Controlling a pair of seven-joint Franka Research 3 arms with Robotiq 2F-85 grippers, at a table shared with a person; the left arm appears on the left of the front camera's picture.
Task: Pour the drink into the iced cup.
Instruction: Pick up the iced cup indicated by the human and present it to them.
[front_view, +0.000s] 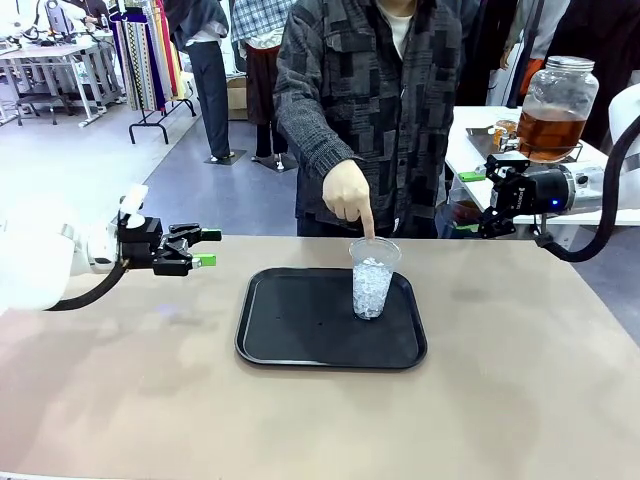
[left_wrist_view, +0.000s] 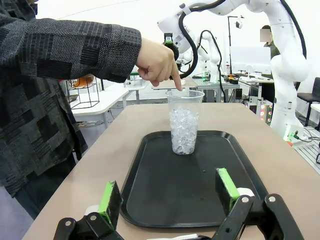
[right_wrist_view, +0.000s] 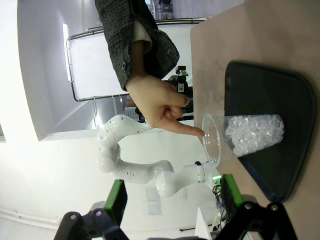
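Black tray (front_view: 300, 345) flat near the middle of the tan tabletop (front_view: 120, 400), rounded corners, low raised rim. Clear plastic cup (front_view: 373, 277) upright on the tray's right part, about midway between the far and near rims, ice filling about its lower two thirds. Left and near parts of the tray floor bare. Wide open tabletop on the near, left and right sides of the tray; only a narrow strip beyond it before the tabletop's far edge.

Standing against that edge just beyond the tray, a person in a dark patchwork jacket. Person's hand (front_view: 348, 190) directly above the cup, index finger pointing down to the rim; contact hard to tell. Hand and sleeve across the way down into the cup from the far side.

Left end effector (front_view: 207, 248) left of the tray, off its far left corner, above the tabletop, fingers level and aimed at the tray, spread wide, nothing between the green pads.

Right end effector (front_view: 470, 203) beyond the tray's far right corner, high above the tabletop, also spread wide and holding nothing.

Farther beyond on that side, on a white side table, a lidded glass jar (front_view: 562, 85) with the amber drink (front_view: 546, 130) in its lower half, well apart from the tray.
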